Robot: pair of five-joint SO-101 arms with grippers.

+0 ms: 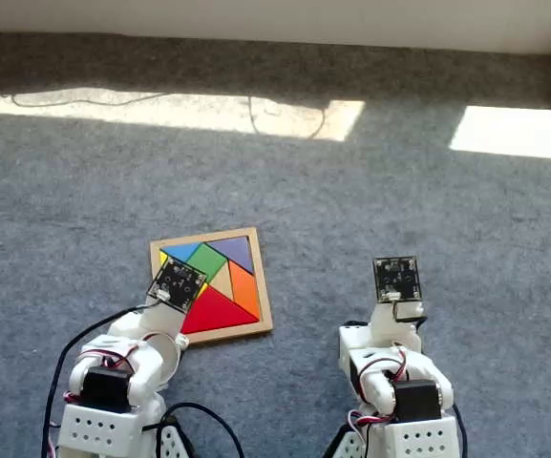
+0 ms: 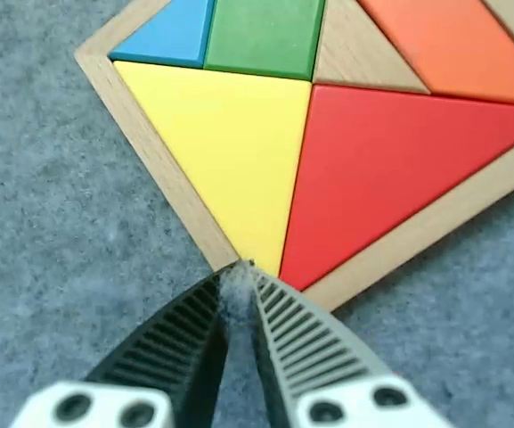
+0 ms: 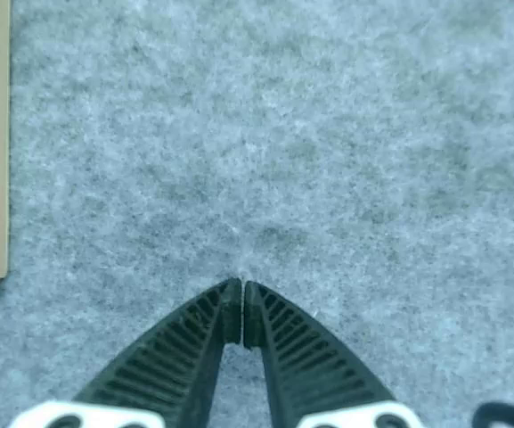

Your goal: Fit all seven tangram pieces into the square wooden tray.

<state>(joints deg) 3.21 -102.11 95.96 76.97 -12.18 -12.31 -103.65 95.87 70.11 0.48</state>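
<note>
- L arm (image 1: 122,382): lower left of the high view, base at the bottom edge, wrist w/ camera board over the tray's lower-left part.
- R arm (image 1: 394,382): lower right of the high view, well apart from the tray, wrist over bare carpet.
- L gripper (image 2: 239,267): clenched, nothing betw. the fingers. Tips sit at the tray's corner, by the points of the yellow and red pcs. Can't tell if they touch the rim.
- R gripper (image 3: 241,290): clenched too, holding nothing, grey carpet under it.
- Tray (image 1: 264,281): square, wooden, flat on the carpet left of centre in the high view, turned a bit off square to the frame.
- Pcs inside, all lying flat and edge to edge:
  - yellow triangle (image 2: 230,152), part hidden under the L wrist in the high view
  - red triangle (image 2: 390,160) beside it, sharing one long edge
  - plain wood triangle (image 2: 359,58) in the middle
  - orange pc (image 1: 244,286) along the tray's right rim
  - green pc (image 1: 203,262) and blue pc (image 1: 181,252) twd the upper-left corner
  - purple pc (image 1: 232,253) at the upper rim
- Carpet (image 1: 399,191): grey, covers the whole floor.
- Sun patches (image 1: 509,132): across the upper part of the frame.
- Thin cable (image 1: 65,98): upper left, running across the sunlit strip.
</note>
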